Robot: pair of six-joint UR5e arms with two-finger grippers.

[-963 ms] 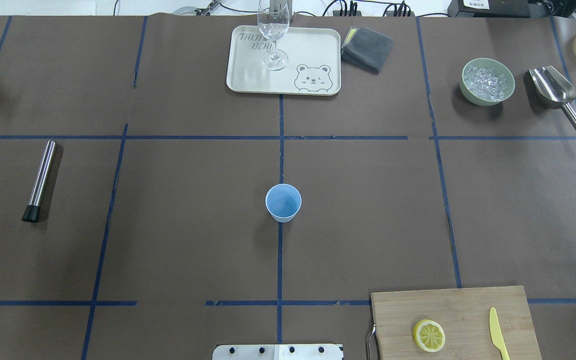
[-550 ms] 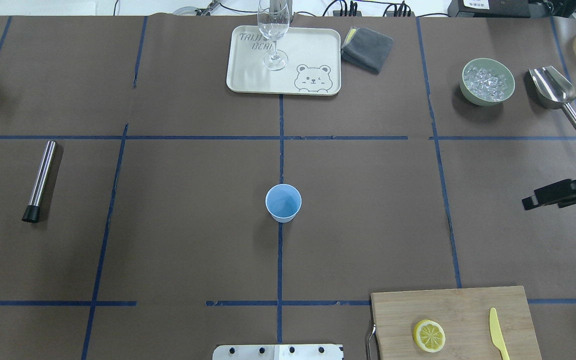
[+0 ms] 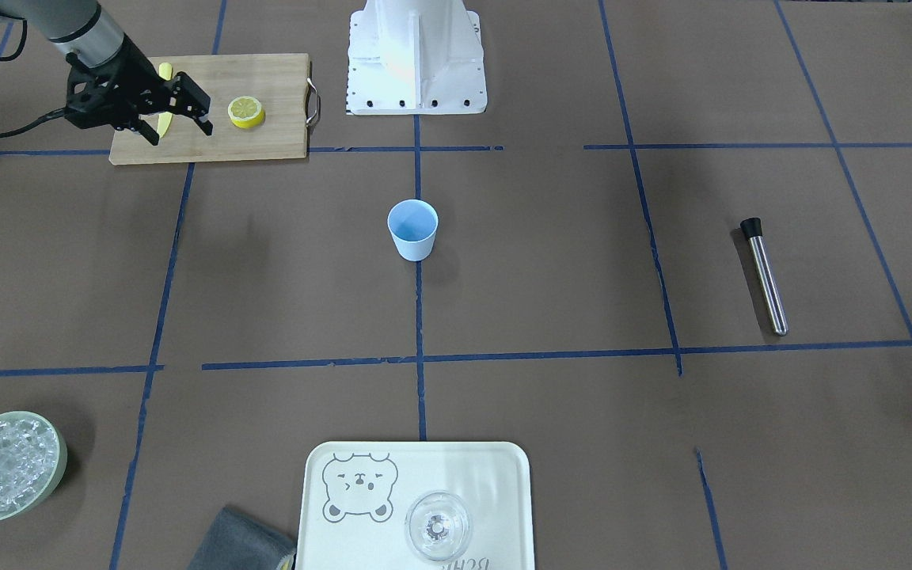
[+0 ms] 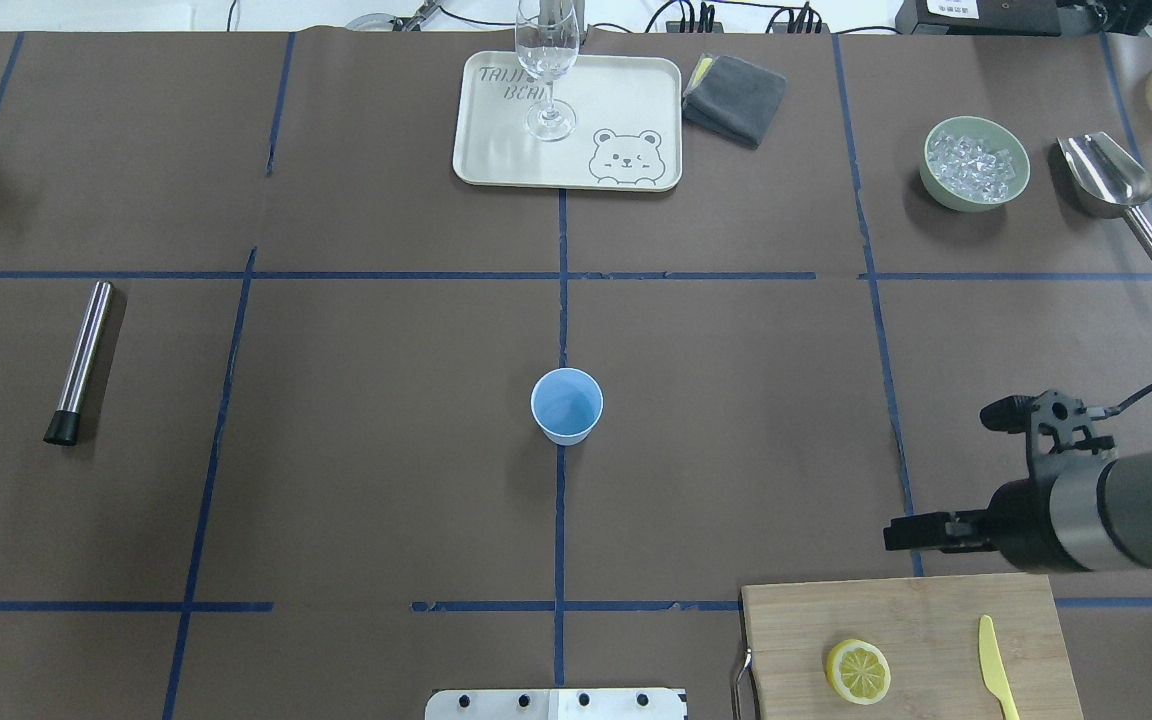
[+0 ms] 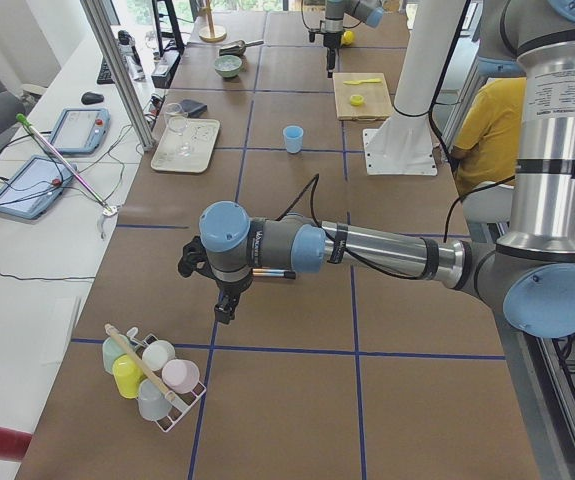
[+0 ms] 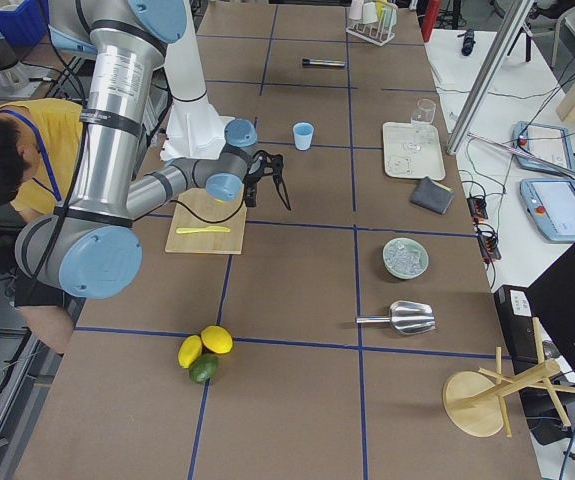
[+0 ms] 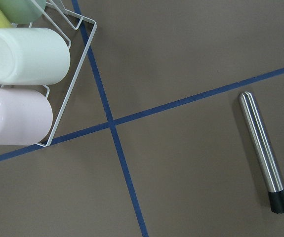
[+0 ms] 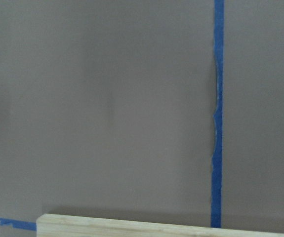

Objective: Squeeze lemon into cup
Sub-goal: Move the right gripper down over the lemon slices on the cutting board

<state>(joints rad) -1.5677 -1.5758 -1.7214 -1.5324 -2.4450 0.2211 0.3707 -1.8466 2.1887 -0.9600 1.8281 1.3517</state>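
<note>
The pale blue cup stands upright at the table's middle, also seen in the front view. I see no small lemon chunk in any view. A round lemon slice lies on the wooden cutting board. My right gripper is open and empty. It points down above the board's far edge, far right of the cup. Its spread fingers show in the front view. My left gripper hangs over the table's left end. It is open.
A yellow knife lies on the board. A tray with a wine glass, a grey cloth, a bowl of ice and a scoop stand at the back. A steel rod lies left, by a cup rack.
My right arm has come in from the right edge and swung toward the near side, to the far edge of the cutting board. The cup and lemon slice have not moved.
</note>
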